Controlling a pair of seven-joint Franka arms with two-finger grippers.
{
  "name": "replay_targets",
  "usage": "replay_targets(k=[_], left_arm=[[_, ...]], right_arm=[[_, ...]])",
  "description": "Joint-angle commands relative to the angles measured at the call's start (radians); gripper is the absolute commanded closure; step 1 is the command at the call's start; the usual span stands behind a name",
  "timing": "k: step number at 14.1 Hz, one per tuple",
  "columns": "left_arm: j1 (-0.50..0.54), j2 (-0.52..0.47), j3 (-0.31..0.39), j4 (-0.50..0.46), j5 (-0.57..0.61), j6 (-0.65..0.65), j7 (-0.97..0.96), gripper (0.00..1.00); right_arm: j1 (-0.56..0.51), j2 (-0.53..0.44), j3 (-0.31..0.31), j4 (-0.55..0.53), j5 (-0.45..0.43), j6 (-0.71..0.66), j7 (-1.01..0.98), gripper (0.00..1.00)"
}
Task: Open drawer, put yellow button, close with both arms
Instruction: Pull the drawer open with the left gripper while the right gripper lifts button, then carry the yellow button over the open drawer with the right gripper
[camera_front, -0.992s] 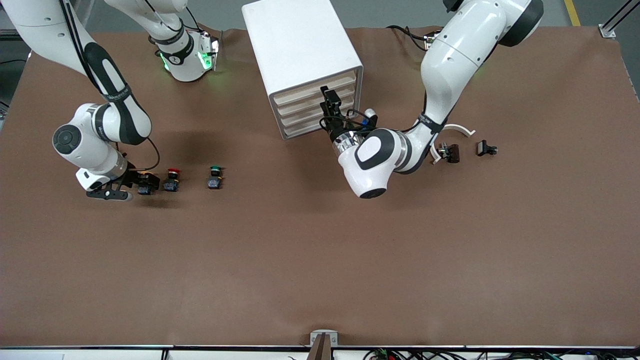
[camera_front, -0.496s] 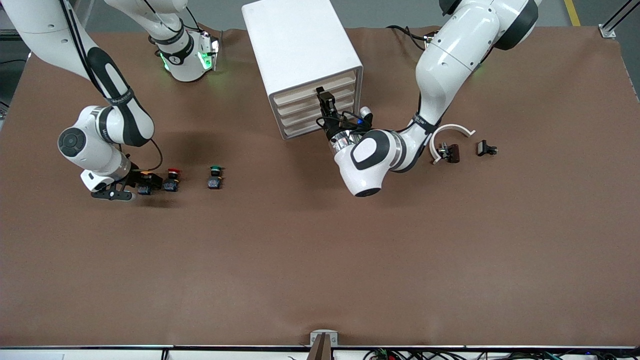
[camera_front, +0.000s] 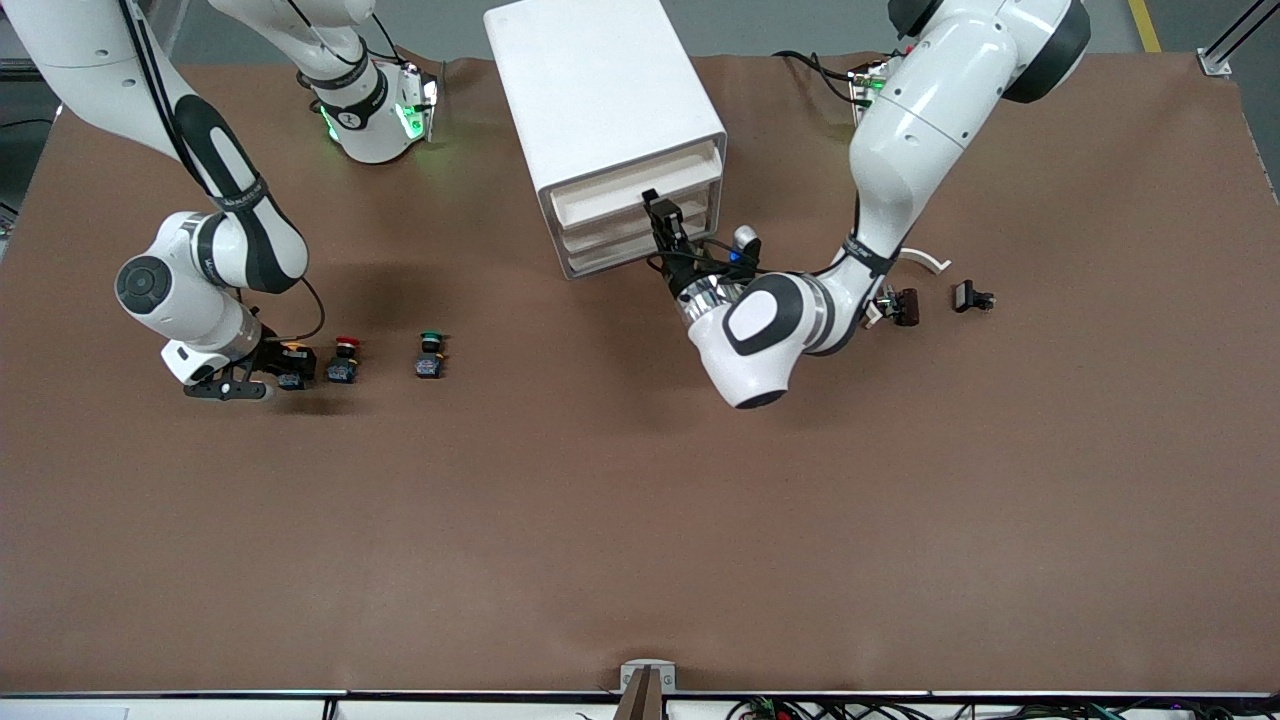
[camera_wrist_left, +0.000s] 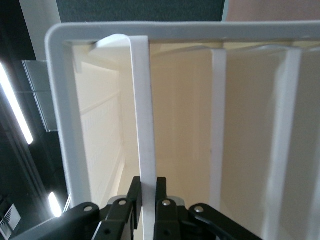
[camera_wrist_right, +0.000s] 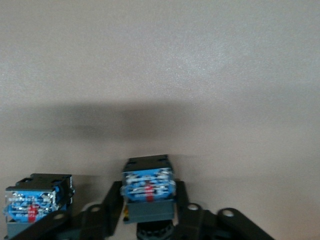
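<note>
the red-capped button (camera_front: 345, 360) stands just beside the yellow button (camera_front: 293, 366), at its 3 o'clock in the front view, and the green-capped button (camera_front: 431, 355) stands a little more toward the left arm's end of the table. in the right wrist view the red one shows as a black body with a blue label (camera_wrist_right: 35, 202), close to one finger of the claw but apart from it. near the left arm's end of the table lie a white curved piece (camera_front: 925, 260), partly hidden by the left arm, a dark brown small part (camera_front: 905, 306) and a black small part (camera_front: 972, 296) at its 3 o'clock.

the white cabinet (camera_front: 600, 90) stands at about 12 o'clock on the brown table (camera_front: 640, 520). its top drawer (camera_front: 640, 193) is pulled out a little and shows a white tray inside; nothing can be seen in it. the three lower drawers are closed.

the left gripper (camera_front: 662, 215) is in front of the cabinet and its claw is narrow, pinched on the thin white front edge of the drawer (camera_wrist_left: 144, 130); the fingers (camera_wrist_left: 161, 187) press it from both sides.

the right gripper (camera_front: 272, 372) is low at the table, at about 9 o'clock, and its claw is closing on the yellow button (camera_wrist_right: 148, 192), which is on the table surface between the two fingers (camera_wrist_right: 112, 202).
</note>
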Motion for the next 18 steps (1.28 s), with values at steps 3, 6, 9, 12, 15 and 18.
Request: replay_targets(k=[3, 6, 9, 12, 15, 18], left_arm=[[0.045, 0.036, 0.013, 0.071, -0.002, 0.023, 0.024, 0.94], [0.083, 0.034, 0.013, 0.083, -0.002, 0.033, 0.027, 0.94], [0.1, 0.034, 0.013, 0.105, -0.002, 0.047, 0.027, 0.86], [0.114, 0.028, 0.013, 0.12, 0.001, 0.078, 0.034, 0.0], [0.149, 0.021, 0.01, 0.165, -0.002, 0.078, 0.045, 0.0], [0.199, 0.01, 0.003, 0.234, 0.001, 0.076, 0.054, 0.0]], right_arm=[[0.004, -0.038, 0.001, 0.026, -0.008, -0.068, 0.078, 1.0], [0.016, -0.107, 0.004, 0.136, -0.007, -0.33, 0.145, 1.0], [0.077, -0.19, 0.006, 0.245, -0.005, -0.565, 0.304, 1.0], [0.188, -0.273, 0.007, 0.327, 0.031, -0.769, 0.522, 1.0], [0.327, -0.345, 0.009, 0.355, 0.113, -0.846, 0.781, 1.0], [0.49, -0.343, 0.009, 0.452, 0.127, -0.92, 1.066, 1.0]])
